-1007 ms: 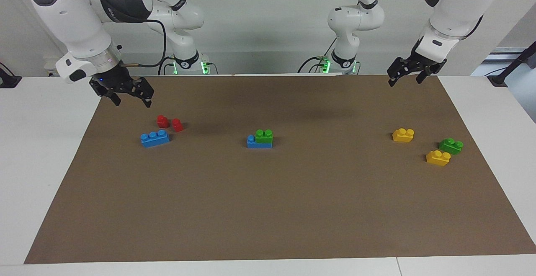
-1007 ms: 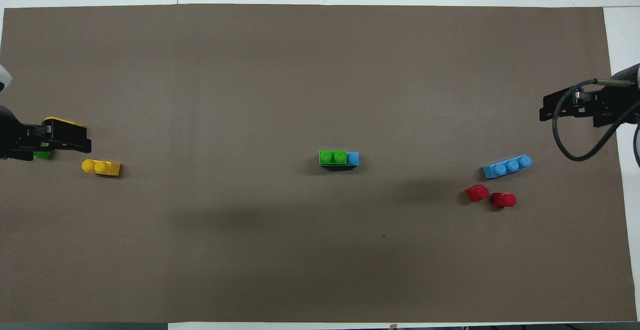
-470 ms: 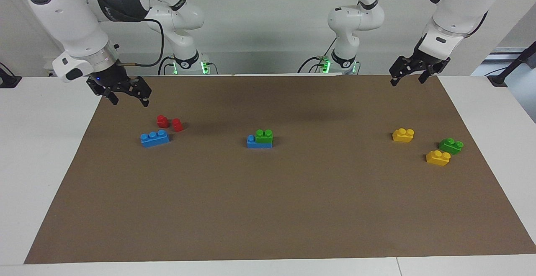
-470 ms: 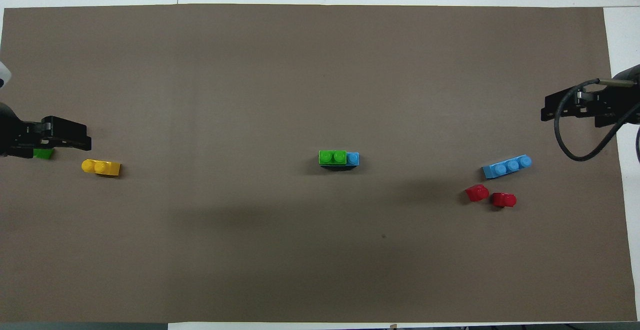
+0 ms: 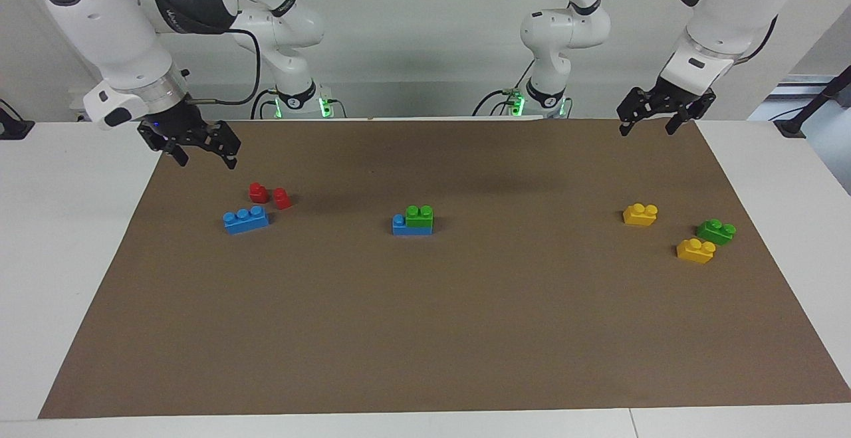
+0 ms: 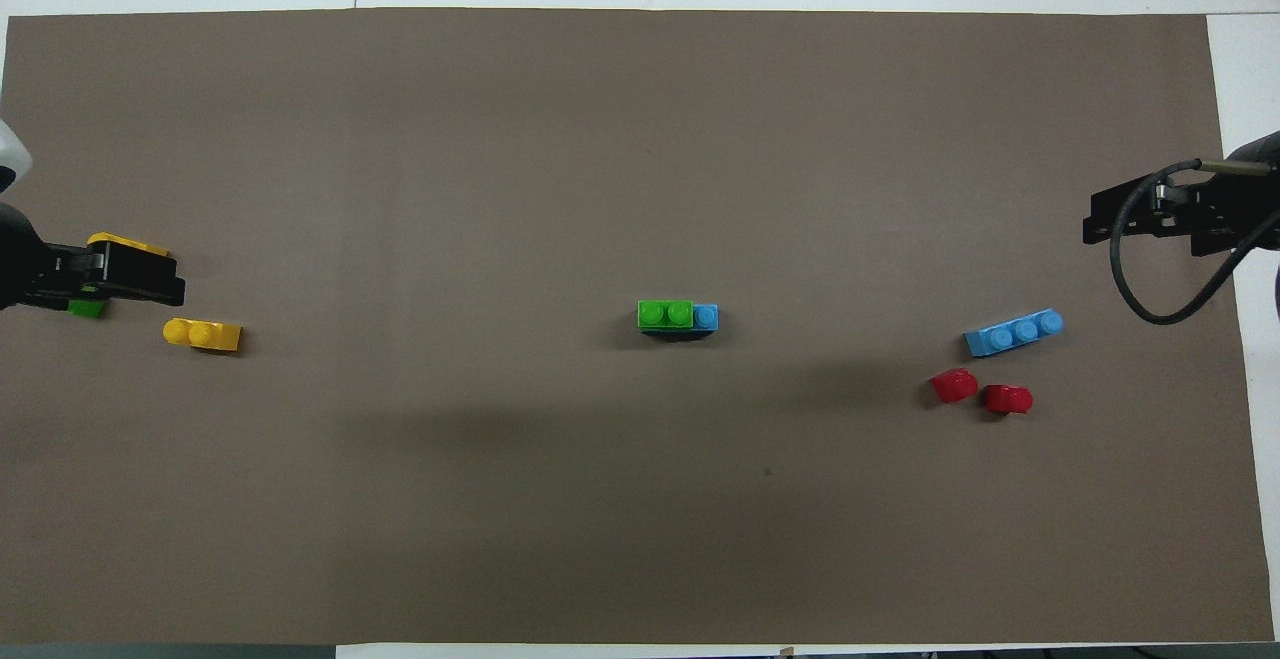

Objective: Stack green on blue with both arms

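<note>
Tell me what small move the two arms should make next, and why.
Probably none beyond parking: the green brick already sits on the blue brick at mid-mat, covering all but one stud. The left hand and right hand are both open, empty and raised over the middle of the mat's two short sides. I'd hold them there, clear of the stack.
</note>
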Tool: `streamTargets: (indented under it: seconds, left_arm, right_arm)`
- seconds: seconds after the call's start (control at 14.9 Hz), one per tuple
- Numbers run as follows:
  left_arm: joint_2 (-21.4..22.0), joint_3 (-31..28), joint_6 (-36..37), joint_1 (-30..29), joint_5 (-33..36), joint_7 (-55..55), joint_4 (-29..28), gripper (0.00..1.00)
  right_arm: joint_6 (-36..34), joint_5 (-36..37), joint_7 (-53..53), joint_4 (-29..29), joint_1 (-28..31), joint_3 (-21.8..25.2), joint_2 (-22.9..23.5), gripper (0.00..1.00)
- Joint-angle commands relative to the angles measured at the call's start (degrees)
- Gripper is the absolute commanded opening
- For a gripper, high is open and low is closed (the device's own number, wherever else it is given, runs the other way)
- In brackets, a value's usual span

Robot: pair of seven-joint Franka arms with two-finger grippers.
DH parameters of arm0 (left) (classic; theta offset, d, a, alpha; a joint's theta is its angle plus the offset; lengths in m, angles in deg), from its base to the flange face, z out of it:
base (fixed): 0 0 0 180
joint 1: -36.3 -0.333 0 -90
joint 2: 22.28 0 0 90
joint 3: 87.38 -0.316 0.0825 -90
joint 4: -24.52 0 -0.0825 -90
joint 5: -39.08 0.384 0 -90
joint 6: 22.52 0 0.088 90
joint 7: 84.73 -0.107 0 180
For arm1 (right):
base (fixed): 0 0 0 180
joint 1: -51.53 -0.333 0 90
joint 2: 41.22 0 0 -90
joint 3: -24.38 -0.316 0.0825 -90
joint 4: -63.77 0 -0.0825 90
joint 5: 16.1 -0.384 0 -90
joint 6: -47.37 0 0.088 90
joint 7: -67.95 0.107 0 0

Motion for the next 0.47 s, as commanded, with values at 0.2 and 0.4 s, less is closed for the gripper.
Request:
streamTargets:
  seconds: [0.2, 0.4]
  left_arm:
    - [-0.2, 0.4, 1.1, -1.0, -0.8, -1.3, 0.6, 1.00]
    - [-0.2, 0.4, 1.2, -0.7, -0.7, -1.3, 0.6, 1.00]
  right_arm:
    - [-1.3, 0.0, -1.3, -0.2, 0.7, -0.5, -0.8, 1.00]
    - [-1.3, 0.0, -1.3, -0.1, 0.8, -0.5, -0.8, 1.00]
